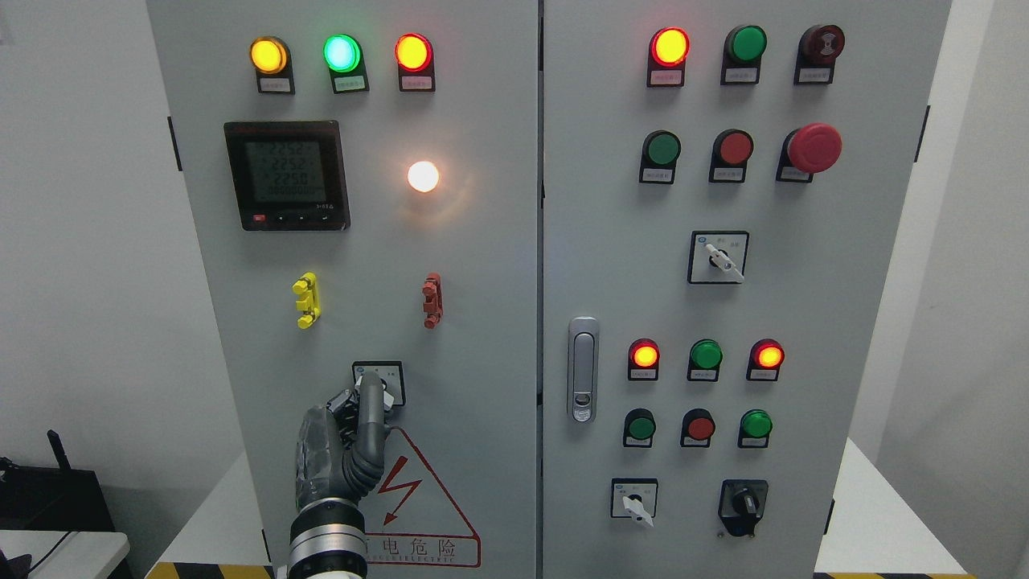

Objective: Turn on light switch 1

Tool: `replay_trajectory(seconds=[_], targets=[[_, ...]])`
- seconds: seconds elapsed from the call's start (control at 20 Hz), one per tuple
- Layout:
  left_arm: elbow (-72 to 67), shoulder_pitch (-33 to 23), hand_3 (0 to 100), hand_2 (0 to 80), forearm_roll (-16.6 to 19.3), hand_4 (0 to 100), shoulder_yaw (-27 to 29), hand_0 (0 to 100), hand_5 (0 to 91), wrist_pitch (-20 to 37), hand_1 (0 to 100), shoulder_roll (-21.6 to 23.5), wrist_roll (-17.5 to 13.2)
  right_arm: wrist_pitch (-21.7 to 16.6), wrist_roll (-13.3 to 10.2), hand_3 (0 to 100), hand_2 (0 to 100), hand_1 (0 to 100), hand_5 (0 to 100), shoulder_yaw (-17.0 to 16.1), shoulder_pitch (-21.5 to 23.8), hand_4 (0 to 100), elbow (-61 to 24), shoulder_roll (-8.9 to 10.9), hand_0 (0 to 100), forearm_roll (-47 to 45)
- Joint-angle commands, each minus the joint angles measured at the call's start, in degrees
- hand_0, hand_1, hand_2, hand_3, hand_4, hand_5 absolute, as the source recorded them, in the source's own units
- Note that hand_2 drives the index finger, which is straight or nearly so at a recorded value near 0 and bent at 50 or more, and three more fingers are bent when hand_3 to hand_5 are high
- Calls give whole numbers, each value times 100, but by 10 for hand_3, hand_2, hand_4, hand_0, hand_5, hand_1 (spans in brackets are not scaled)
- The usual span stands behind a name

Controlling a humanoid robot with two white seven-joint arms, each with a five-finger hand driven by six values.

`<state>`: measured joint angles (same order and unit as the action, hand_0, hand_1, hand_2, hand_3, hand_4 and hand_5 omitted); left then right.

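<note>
The switch (384, 384) sits low on the left cabinet door (482, 281), at about six o'clock from the glowing white lamp (423, 176). My left hand (346, 442) reaches up from seven o'clock, fingers (371, 402) curled around the switch knob. At one o'clock from it is a red clip (432, 300), at eleven a yellow one (306, 300).

Grey cabinet (482, 265) bears a glowing white lamp (423, 176), yellow clip (306, 300) and red clip (432, 300).

Head camera, close, facing cabinet (482, 281) front.
</note>
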<state>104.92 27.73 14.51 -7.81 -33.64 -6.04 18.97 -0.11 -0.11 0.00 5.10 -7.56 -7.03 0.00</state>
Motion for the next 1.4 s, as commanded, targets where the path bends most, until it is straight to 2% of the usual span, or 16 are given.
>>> replay_trajectory(seconds=[0.0,0.6,1.35], targets=[[2,-22,794,605,8,801,33,429,730,-11,114,7,-7,2,2,0,0,389,0,114,0,0,0,0,120,-149],[11,-48,794,616,8,802,60,395,730,-11,121,7,-7,2,2,0,0,389,0,114,0,0,0,0,120,-149],[37,-100,794,647,8,807,60,272,733,-2,163,7,-7,2,2,0,0,389,0,114,0,0,0,0,120,-149]])
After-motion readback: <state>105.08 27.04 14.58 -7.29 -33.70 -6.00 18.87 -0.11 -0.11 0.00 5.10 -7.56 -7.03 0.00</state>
